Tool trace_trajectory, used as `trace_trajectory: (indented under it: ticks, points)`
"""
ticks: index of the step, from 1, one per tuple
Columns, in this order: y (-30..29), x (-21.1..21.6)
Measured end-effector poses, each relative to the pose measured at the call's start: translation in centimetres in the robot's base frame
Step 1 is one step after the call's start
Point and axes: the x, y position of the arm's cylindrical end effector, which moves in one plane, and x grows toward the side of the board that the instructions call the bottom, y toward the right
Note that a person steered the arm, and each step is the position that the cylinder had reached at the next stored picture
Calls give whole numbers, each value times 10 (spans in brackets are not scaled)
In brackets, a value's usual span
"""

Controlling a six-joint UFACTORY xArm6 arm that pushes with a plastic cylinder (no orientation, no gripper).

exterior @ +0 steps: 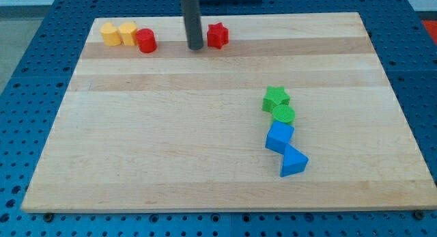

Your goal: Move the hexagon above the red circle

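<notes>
Pincer: none fitted on this arm, so whether it is apart or together does not apply; I work with a plain dark rod, and my tip (196, 47) rests on the board (171, 155) near the view's top edge.
Tip position: between the red circle (146, 41) on the view's left and the red star (217, 35) on the view's right, just beside the star and clearly apart from the circle.
Task's thing: the yellow hexagon (110, 33), as best I can judge its shape, sits in the view's top-left corner, touching the red circle, with a second yellow block (128, 33) on its left.
Step in hand: I judge I must travel left and get my tip behind the hexagon before any push.
Doing it well: I would route around the row without clipping the red circle, since it is the reference; then nudge the hexagon free of its yellow neighbour and steer it in short strokes to the spot above the circle. Little board is left toward the top edge, so pushes there should be gentle.
Count, yellow: two blocks.
Count, red: two, one circle and one star.
Count, green: two, a green star (276, 98) and a green round block (284, 115), touching.
Count, blue: two, a blue cube (279, 137) and a blue wedge (293, 162), touching.
Total: eight blocks.
</notes>
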Motion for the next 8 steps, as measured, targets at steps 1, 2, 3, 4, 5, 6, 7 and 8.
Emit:
trace_trajectory:
  ticks: [1,2,3,4,5,6,7,8]
  points:
    - [46,-22]
    - [59,-28]
    - [56,-21]
    - [6,36]
    - [-90,68]
    - [-188,67]
    - [-218,45]
    - [-213,16]
